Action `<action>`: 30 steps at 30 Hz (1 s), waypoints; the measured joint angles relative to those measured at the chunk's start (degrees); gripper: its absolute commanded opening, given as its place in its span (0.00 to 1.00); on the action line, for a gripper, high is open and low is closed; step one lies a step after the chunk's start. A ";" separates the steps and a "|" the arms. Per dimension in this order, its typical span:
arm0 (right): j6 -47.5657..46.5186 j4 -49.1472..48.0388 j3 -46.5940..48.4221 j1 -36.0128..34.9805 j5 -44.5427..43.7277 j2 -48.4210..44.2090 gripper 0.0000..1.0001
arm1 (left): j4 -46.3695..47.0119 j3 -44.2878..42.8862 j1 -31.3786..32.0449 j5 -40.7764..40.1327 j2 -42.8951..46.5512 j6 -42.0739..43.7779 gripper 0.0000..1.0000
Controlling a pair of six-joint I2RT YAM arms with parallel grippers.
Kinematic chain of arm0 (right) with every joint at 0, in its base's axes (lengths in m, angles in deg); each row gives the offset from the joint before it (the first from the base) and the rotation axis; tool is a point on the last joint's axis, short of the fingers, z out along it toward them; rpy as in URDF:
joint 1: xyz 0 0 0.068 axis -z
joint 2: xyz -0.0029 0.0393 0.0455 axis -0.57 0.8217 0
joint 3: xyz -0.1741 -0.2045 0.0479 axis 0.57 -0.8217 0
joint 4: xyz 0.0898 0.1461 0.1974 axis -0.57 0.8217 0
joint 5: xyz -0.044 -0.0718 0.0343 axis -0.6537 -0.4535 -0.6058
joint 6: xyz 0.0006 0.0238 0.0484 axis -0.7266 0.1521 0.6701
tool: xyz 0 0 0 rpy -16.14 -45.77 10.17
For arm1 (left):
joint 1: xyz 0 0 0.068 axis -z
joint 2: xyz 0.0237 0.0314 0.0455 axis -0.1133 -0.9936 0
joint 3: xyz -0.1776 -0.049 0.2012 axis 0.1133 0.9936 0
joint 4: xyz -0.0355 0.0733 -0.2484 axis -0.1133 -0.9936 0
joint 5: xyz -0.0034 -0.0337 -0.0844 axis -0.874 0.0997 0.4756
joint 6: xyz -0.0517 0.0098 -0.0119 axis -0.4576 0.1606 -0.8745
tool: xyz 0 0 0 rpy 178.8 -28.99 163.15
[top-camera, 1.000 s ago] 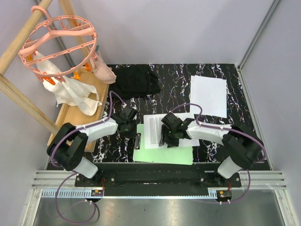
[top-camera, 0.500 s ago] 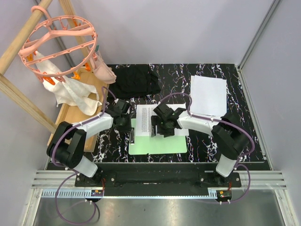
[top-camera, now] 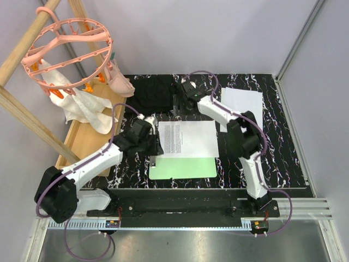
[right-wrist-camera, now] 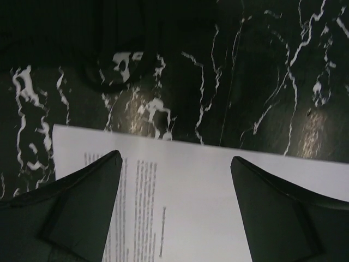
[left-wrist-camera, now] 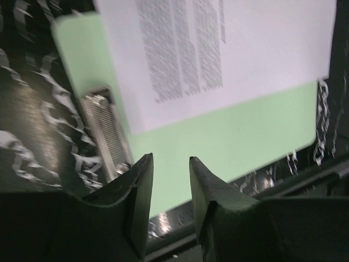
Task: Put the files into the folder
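The light-green folder [top-camera: 182, 167] lies flat near the front of the table, its metal clip [left-wrist-camera: 106, 134] at the left short edge. A printed file [top-camera: 188, 138] lies half on the folder, overhanging its far edge and not under the clip. It also shows in the left wrist view [left-wrist-camera: 218, 49] and the right wrist view [right-wrist-camera: 207, 196]. A blank file [top-camera: 241, 109] lies at the back right. My left gripper [top-camera: 157, 148] [left-wrist-camera: 170, 164] hovers by the clip end, slightly open and empty. My right gripper [top-camera: 182, 103] [right-wrist-camera: 174, 164] is wide open and empty above the printed file's far edge.
A black fabric piece [top-camera: 158, 93] lies at the back, just left of my right gripper. A pink round hanger [top-camera: 68, 52] with a white cloth [top-camera: 87, 106] stands over a wooden board [top-camera: 90, 136] at the left. Grey walls close the back and right.
My right gripper left the printed file and swung to the far side. The folder and file slid a little away from the front edge. My left gripper rose near the clip end.
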 measured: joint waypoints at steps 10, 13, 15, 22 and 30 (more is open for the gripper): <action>-4.31 6.86 15.78 0.59 -4.31 14.99 0.84 | 7.48 4.33 14.29 3.41 -5.55 -8.04 0.34; -4.24 7.13 15.72 0.57 -4.26 14.97 0.84 | 10.73 4.35 15.80 3.54 -8.87 -9.94 0.33; -4.15 6.47 15.02 0.55 -4.04 14.73 0.83 | 13.31 4.81 16.72 3.58 -10.93 -11.39 0.33; -4.11 3.10 7.67 -0.39 -3.08 10.60 0.83 | 17.73 7.34 18.01 3.30 -13.11 -15.30 0.33; -4.15 1.55 -0.85 -3.37 -2.51 5.38 0.83 | 21.70 8.17 18.01 3.30 -15.32 -17.53 0.32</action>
